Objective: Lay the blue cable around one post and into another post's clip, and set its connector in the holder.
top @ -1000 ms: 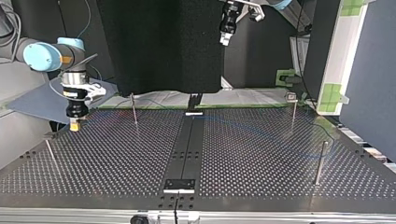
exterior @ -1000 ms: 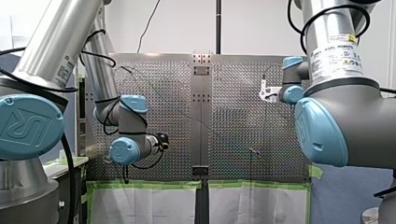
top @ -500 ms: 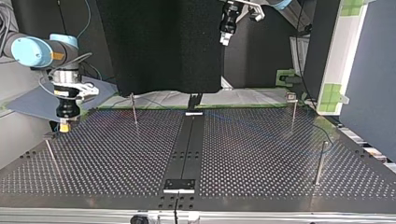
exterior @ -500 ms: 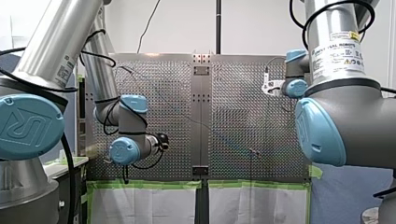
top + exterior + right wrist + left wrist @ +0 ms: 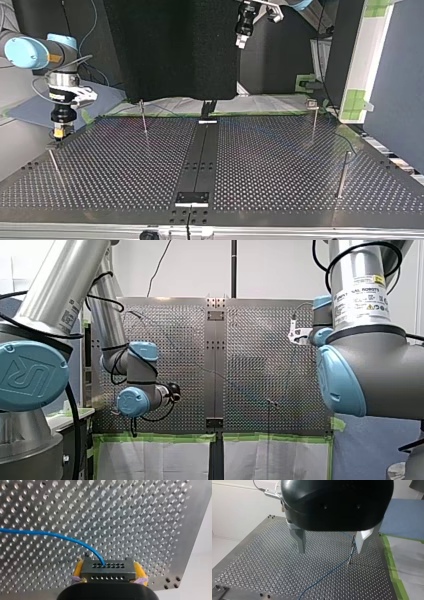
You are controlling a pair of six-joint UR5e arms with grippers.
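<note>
Clenched on the connector [image 5: 108, 570] with the blue cable [image 5: 50, 533] trailing behind, my right hand [image 5: 58, 134] had drifted over the table [image 5: 280, 165] toward the corner post [image 5: 54, 167] at the top view's left, apparently starting the routing, while my left hand [image 5: 330, 551] hung released above.

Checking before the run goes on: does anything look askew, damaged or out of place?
Nothing stands out. The connector sits square between the yellow pads of my right tool; the blue cable leaves it in a smooth curve and runs unkinked over the table past a post ahead of my open left tool.
</note>
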